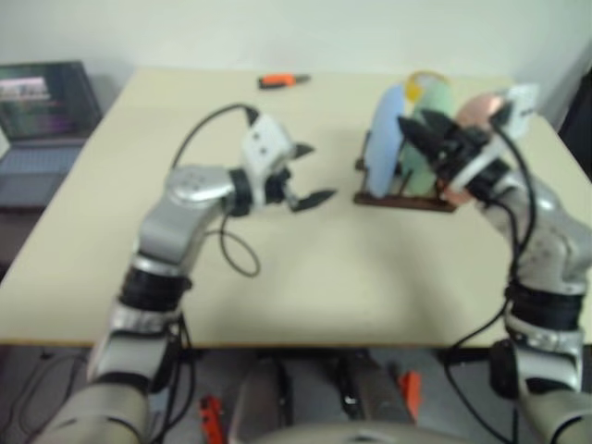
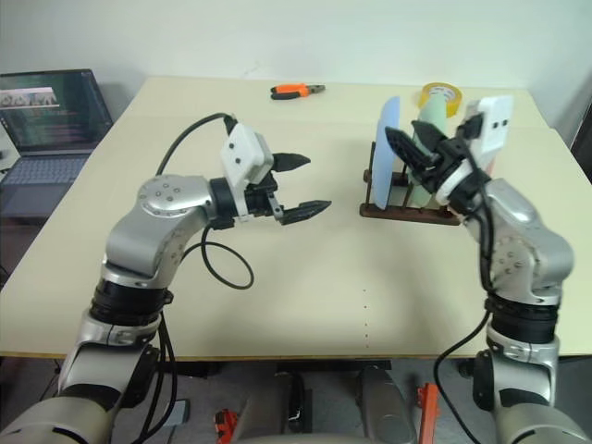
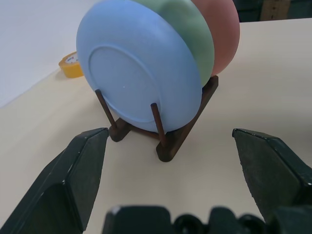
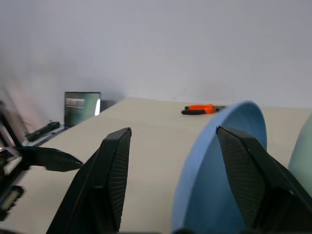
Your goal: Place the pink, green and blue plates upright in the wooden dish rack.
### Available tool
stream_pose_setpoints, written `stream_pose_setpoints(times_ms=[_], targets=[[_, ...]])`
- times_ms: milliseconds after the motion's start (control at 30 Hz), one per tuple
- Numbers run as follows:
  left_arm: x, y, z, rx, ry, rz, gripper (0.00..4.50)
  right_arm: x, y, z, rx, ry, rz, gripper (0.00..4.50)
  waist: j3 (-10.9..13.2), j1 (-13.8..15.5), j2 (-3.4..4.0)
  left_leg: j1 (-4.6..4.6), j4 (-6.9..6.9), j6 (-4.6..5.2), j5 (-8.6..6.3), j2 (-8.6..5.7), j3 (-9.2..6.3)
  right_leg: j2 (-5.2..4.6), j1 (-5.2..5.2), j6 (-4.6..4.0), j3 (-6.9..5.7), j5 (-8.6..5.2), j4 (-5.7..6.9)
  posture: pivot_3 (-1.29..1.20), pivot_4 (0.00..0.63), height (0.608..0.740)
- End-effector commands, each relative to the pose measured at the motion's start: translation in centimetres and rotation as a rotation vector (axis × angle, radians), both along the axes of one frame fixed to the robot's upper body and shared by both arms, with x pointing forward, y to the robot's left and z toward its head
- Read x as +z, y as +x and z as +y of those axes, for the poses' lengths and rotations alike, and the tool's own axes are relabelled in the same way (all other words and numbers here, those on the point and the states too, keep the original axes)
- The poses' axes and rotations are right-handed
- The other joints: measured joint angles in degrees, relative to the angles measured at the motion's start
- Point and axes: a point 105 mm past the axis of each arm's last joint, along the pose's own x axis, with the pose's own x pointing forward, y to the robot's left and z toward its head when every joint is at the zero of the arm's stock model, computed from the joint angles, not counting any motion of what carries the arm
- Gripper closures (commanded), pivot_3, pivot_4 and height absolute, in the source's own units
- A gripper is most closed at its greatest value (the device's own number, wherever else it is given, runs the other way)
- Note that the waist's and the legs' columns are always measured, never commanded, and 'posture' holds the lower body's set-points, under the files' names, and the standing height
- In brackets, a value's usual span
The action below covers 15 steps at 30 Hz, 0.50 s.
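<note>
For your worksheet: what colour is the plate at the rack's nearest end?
Light blue, clearest in the left wrist view.

Both pincers gape empty — left pincer (image 2: 296, 188) (level), right pincer (image 2: 413, 146) raised.

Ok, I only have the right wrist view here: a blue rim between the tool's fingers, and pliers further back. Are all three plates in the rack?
Observer: Yes. The left wrist view shows the blue plate, the green plate and the pink plate standing upright in the wooden dish rack, one behind the other.
Operator: Is the right tool gripping the blue one?
Observer: It does not look so. From the head, the right tool is open beside the plates' upper edges, not clamped on any.
Operator: And the left one?
Observer: The left tool is wide open above bare table, left of the rack, holding nothing.
</note>
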Motion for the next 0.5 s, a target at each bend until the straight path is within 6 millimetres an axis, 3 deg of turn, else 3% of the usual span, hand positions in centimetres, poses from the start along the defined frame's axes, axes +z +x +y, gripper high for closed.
stream_pose_setpoints(times_ms=[33, 133, 233, 367, 500], targets=[[1.8, 0.3, 1.1, 0.016, -0.009, -0.067, 0.0, 2.3, -2.2, -2.6, 0.021, -0.006, -0.073, 1.49, 0.0, 0.03, -0.01, 0.0, 0.0, 0.0, 0.0, 0.0, -0.01, 0.0, 0.02, -0.03, -0.01, -0.02, -0.02, 0.0, 0.15, 0.74], [2.6, 0.5, 2.4, 0.038, 0.03, -0.109, 0.0, 2.3, -2.7, -6.5, -0.019, -0.015, -0.05, 1.49, 0.02, 0.05, -0.04, 0.01, 0.0, 0.0, 0.0, -0.01, -0.01, -0.01, 0.03, -0.2, 0.0, -0.12, -0.02, 0.0, 0.15, 0.74], [3.8, 0.1, 3.2, 0.034, 0.029, -0.13, 0.0, 2.1, -3.2, -9.0, -0.021, -0.003, -0.017, 1.49, 0.03, -0.02, -0.05, 0.02, 0.01, 0.0, 0.0, -0.01, 0.02, -0.02, 0.03, -0.22, 0.03, -0.14, -0.02, 0.0, 0.15, 0.74], [4.6, 0.6, 6.5, 0.108, 0.05, -0.13, 0.0, 1.1, -4.0, -14.1, -0.044, -0.045, 0.039, 1.49, 0.03, -0.05, -0.05, 0.02, 0.02, 0.01, 0.0, -0.02, 0.01, -0.02, 0.03, -0.22, 0.02, -0.14, -0.02, 0.0, 0.15, 0.74], [4.5, -0.8, 8.5, 0.062, 0.07, -0.098, 0.0, -0.9, -4.0, -16.1, -0.059, -0.138, 0.104, 1.49, 0.03, -0.37, -0.04, 0.07, 0.0, 0.01, -0.01, -0.03, 0.06, 0.02, 0.02, -0.24, 0.05, -0.15, -0.02, 0.0, 0.15, 0.74]])
